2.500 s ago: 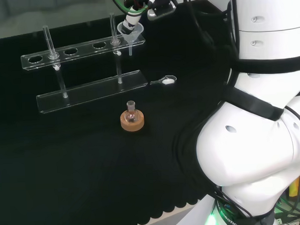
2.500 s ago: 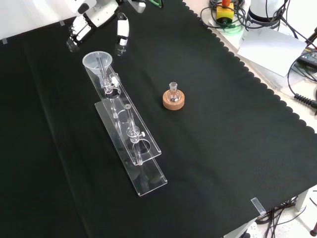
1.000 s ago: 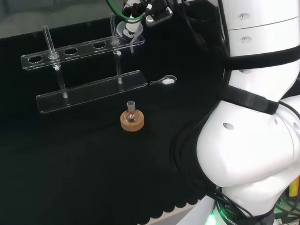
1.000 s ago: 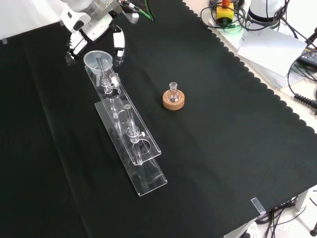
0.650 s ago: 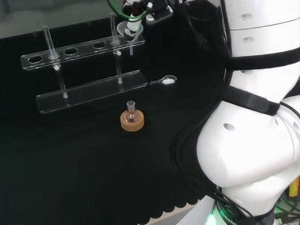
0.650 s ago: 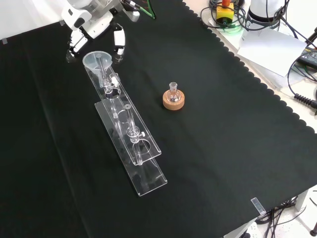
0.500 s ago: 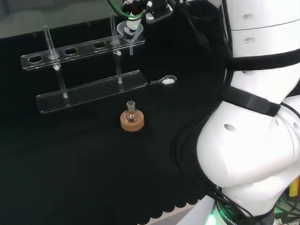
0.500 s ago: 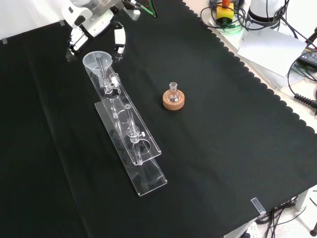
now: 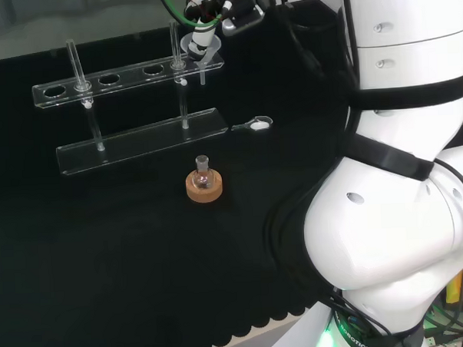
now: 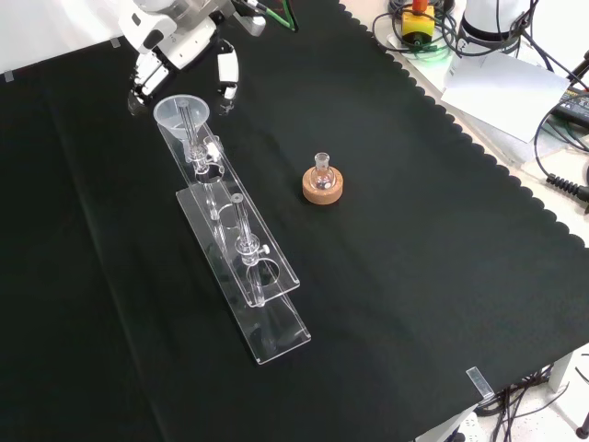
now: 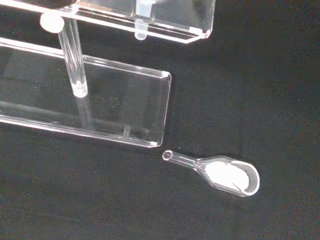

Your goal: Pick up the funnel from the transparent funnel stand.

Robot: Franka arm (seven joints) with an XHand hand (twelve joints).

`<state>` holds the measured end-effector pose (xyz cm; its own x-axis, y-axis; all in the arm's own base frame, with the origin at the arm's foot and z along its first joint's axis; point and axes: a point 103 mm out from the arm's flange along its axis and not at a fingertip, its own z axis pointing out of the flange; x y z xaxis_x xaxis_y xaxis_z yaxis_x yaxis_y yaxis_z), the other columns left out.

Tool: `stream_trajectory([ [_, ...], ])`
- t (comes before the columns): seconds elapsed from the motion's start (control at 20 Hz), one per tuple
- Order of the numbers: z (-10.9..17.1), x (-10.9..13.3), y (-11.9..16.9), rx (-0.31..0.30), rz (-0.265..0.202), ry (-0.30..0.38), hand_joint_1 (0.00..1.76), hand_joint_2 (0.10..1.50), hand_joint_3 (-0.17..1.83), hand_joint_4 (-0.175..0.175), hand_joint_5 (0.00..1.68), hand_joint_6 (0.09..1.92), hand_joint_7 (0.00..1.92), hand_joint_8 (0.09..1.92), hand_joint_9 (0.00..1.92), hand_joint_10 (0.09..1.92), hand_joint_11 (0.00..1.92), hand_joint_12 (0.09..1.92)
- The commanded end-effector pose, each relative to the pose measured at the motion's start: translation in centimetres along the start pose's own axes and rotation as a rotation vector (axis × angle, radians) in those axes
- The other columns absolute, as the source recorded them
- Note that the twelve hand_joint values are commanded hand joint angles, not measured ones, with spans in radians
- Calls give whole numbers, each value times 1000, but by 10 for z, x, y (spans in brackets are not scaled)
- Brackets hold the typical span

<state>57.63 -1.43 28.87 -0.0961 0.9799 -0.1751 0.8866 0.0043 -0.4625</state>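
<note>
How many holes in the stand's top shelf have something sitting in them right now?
1 that I can tell: the funnel sits in the end hole of the funnel stand, nearest the hand. The other holes look empty, though clear ware could hide.

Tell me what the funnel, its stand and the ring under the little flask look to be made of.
Funnel: clear glass or plastic, smooth; the cloth shows through its cone, so the look leaves it open.
Funnel stand: clear plastic sheet, probably acrylic, glossy; flat plates with bright cut edges.
Ring under the flask: likely cork; matt tan with a grainy look.
</note>
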Motion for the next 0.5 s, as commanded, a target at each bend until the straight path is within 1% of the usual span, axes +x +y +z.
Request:
stream_trajectory([
  [0.05,4,-1,7,21,-1,-10,659,680,440,-46,91,87,0,413,160,824,401,1473],
  [0.15,6,0,10,26,0,-22,657,678,440,-47,79,87,0,353,128,837,390,1479],
  [0.3,10,0,13,31,-1,-26,658,674,440,-47,69,87,0,332,115,844,385,1481],
  [0.4,11,0,15,46,-7,-20,659,673,440,-48,68,87,0,339,121,848,382,1483],
  [0.5,11,-1,16,40,-7,-24,661,670,445,-49,71,87,0,393,153,852,382,1488],
])
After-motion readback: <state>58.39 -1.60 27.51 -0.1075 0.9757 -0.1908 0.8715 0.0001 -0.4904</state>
